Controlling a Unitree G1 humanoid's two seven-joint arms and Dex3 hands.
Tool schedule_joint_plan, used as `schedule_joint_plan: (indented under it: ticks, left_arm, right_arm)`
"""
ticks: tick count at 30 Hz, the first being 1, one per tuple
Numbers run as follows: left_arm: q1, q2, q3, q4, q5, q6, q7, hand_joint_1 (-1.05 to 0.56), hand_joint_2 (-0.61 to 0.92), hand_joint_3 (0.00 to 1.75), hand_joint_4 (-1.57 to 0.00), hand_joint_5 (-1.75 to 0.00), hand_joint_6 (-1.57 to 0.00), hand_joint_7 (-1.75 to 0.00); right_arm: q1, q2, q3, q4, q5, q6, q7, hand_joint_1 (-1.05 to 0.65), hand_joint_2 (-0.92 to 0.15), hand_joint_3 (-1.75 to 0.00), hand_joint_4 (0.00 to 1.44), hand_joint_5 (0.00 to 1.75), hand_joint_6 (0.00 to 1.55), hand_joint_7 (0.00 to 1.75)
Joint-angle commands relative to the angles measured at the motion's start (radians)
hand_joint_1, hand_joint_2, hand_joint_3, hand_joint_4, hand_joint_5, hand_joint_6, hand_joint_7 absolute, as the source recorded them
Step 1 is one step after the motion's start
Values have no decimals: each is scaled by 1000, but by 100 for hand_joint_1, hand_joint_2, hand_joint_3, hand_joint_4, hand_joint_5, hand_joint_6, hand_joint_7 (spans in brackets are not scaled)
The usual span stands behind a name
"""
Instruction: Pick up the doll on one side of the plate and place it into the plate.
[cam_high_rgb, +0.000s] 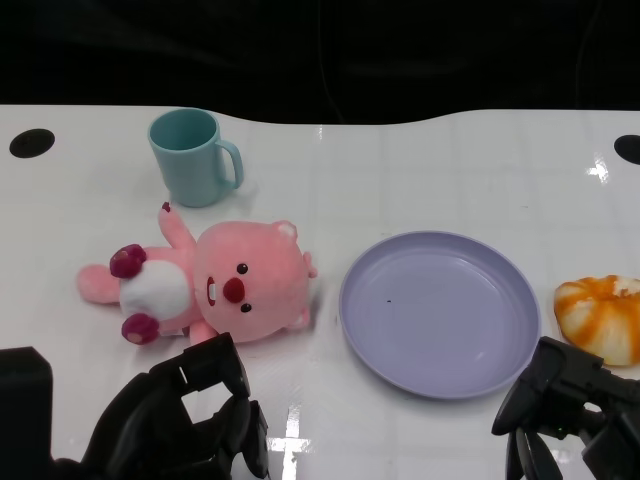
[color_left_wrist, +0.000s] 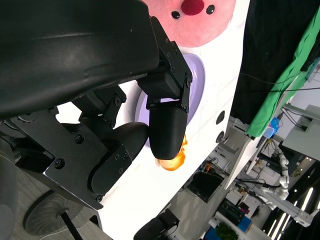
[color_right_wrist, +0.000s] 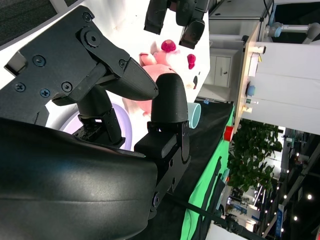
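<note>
So the table (cam_high_rgb: 420, 150) is a glossy white top, shiny enough that the overhead lights bounce off it, with a wavy far edge and a dark round hole (cam_high_rgb: 32, 142) near the far left corner. Behind it the head view is just black. The wrist views show more of the room: a green cloth (color_left_wrist: 285, 80) hanging past the table's edge, cables, white cabinets (color_right_wrist: 220, 70) and some leafy plants (color_right_wrist: 252, 165) further back.

The pink doll (cam_high_rgb: 215, 285) lies flat on the table just left of the purple plate (cam_high_rgb: 440, 312), close to the rim, though I can't tell if it touches. Nothing is on the plate. A teal mug (cam_high_rgb: 192, 155) stands upright behind the doll, handle pointing right. An orange and white bun-looking thing (cam_high_rgb: 603, 315) sits just right of the plate.

Left hand (cam_high_rgb: 190, 415) hovers at the near edge right in front of the doll, fingers closed together, holding nothing and not touching the doll. Right hand (cam_high_rgb: 565, 405) is raised by the plate's near right rim, fingers pointing sideways and nearly closed, also empty.
</note>
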Motion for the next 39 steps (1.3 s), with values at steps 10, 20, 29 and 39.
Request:
schedule_joint_plan:
  ticks: [10,20,29,39]
  left_arm:
    - [-11,15,8,11,10,-14,-10,-23,38,142,-89,-175,-71,-169]
    - [-11,18,9,9,11,-12,-9,-23,38,142,-89,-175,-71,-169]
    - [-14,11,22,10,-3,-13,-7,-25,37,131,-88,-168,-76,-155]
    - [-13,-27,40,-56,-5,-31,36,-27,51,98,-78,-121,-85,-69]
  right_arm:
    - [-1,-5,-5,5,5,-10,-3,-17,-41,-147,70,175,58,158]
    - [5,-4,-4,-3,7,-1,-7,-17,-42,-147,70,175,57,157]
    - [-2,-6,-4,6,2,-11,-6,-19,-41,-146,70,175,58,158]
    - [-5,-5,-2,17,8,-19,0,-18,-42,-146,70,175,57,157]
